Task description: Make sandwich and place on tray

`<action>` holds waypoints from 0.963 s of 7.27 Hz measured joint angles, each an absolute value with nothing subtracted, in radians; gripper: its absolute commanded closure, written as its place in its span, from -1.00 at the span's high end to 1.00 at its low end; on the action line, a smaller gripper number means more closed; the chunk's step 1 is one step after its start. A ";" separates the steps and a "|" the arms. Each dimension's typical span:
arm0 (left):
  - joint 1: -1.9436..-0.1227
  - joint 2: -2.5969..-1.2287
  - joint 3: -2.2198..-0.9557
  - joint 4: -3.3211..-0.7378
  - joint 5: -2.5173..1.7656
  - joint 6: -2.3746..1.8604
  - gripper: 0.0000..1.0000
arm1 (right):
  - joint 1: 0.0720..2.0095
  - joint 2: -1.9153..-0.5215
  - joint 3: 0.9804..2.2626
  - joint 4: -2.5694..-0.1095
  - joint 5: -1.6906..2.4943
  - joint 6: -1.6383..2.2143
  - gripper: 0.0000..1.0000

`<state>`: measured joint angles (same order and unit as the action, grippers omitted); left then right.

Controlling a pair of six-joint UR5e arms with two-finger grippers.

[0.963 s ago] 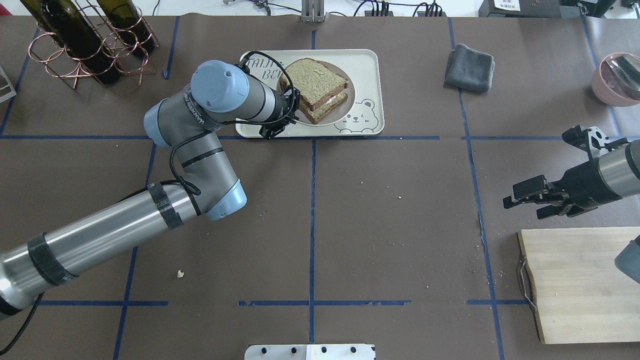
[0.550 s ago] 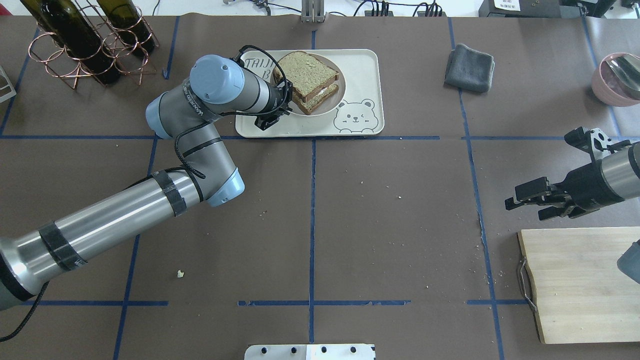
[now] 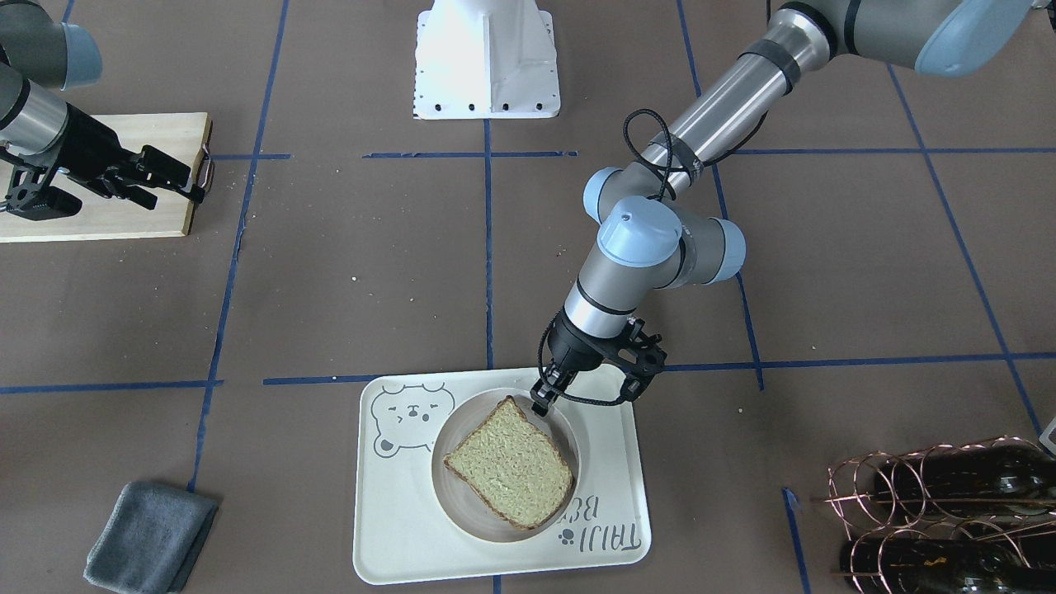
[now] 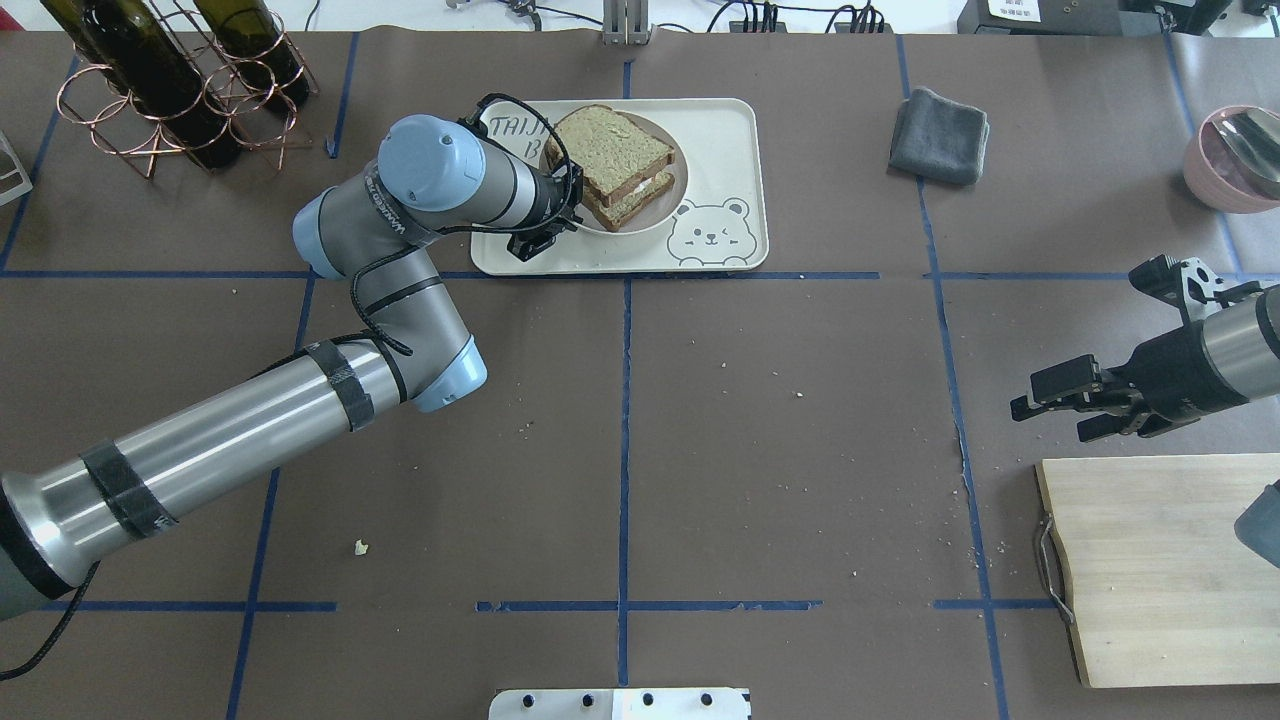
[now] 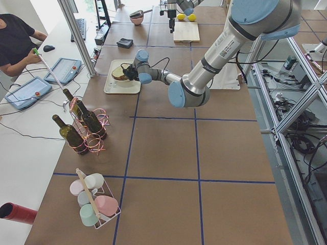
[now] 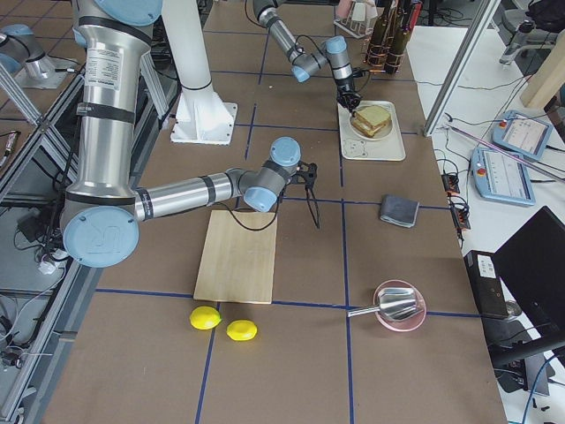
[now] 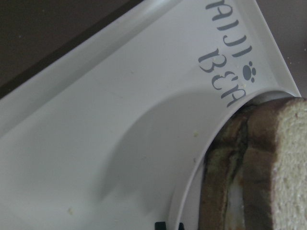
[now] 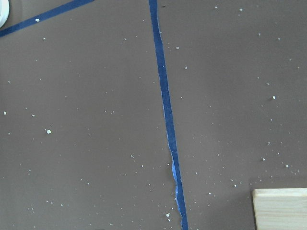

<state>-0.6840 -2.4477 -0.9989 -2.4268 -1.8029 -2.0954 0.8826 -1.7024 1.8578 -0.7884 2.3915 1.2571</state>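
The sandwich (image 4: 612, 150), two bread slices with white egg showing between them, lies on a small round plate (image 4: 670, 195). The plate sits on the cream bear tray (image 4: 720, 130) at the far middle of the table. My left gripper (image 4: 572, 208) is shut on the plate's rim at the sandwich's left corner. The front view shows its fingertips (image 3: 540, 404) on the rim beside the sandwich (image 3: 511, 462). The left wrist view shows the tray (image 7: 96, 143), the crust (image 7: 268, 163) and the shut gripper (image 7: 168, 225). My right gripper (image 4: 1045, 415) is open and empty above the table, far to the right.
A grey cloth (image 4: 940, 135) lies right of the tray. A copper rack of wine bottles (image 4: 170, 90) stands at the far left. A wooden cutting board (image 4: 1160, 570) lies near right, and a pink bowl (image 4: 1235, 155) far right. Two lemons (image 6: 225, 324) lie past the board.
My left gripper moved the plate with the sandwich a little away from the robot and to the left over the tray. The right gripper has barely shifted.
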 measured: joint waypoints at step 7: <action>-0.797 -2.058 -1.452 -2.340 -1.981 -1.621 -0.18 | 1.037 -1.701 1.785 -0.806 2.472 1.084 1.00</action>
<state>-0.7972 -2.0579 -1.4521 -2.3397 -1.9815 -1.6211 1.0371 -1.7010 1.7847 -0.8056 2.4720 1.0836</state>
